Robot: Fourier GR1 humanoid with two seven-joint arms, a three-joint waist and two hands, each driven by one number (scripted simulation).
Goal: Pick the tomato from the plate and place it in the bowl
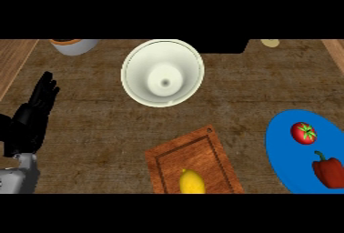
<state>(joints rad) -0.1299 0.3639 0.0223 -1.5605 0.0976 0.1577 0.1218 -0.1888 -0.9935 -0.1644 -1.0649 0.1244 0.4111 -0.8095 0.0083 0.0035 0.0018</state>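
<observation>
While the tomato (304, 133) sits on the plate (282, 136) near the right edge, the left hand (33, 116) rests, fingers (46, 88) seemingly straight.

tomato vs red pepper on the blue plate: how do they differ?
Shape: the tomato is round; the red pepper is longer and lumpy.
Size: the tomato is smaller than the pepper.
Top: the tomato shows a green star-shaped calyx facing up; the pepper has a dark curved stem at its upper end.
Place: the tomato lies farther from the robot, the pepper nearer, by the view's right edge.
Shared: both red, both lying on the blue plate, untouched.
</observation>
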